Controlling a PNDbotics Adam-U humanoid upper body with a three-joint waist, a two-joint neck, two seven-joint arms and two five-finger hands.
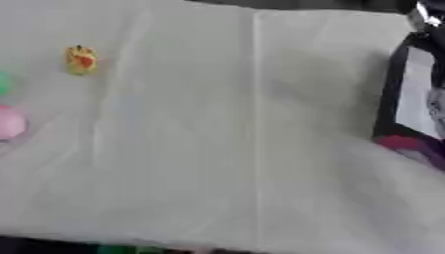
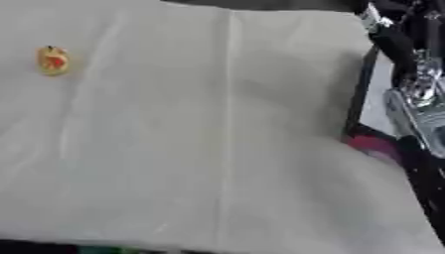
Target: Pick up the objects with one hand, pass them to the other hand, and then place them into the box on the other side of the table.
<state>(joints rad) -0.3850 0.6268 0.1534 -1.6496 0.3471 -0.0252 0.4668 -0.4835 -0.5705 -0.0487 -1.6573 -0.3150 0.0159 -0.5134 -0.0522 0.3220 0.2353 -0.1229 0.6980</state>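
Tabletop [image 1: 217, 149] fills most of both views, covered by a pale cloth with a long crease running top to bottom near the middle.

Box [image 1: 402, 94] sits at the right edge of the tabletop: dark frame, light inside, a magenta patch at its near corner. Only part of it is in view.

Right arm comes in from the upper right, black and silver, over the box area. Right hand [image 2: 415, 106] shows in the right eye view as a blurred silver-grey shape above the box; cannot tell whether its fingers are released, clenched or grasping anything.

Left hand shows in neither view.

Pink ball [image 1: 10, 121] lies at the far left edge, cut off by the frame. Just above it, a green ball [image 1: 3, 83], only a sliver visible. Both seen in the left eye view only.

Small yellow toy [image 1: 82, 60] with a red-orange patch on it sits on the cloth at upper left, apart from the two balls and well apart from the box.
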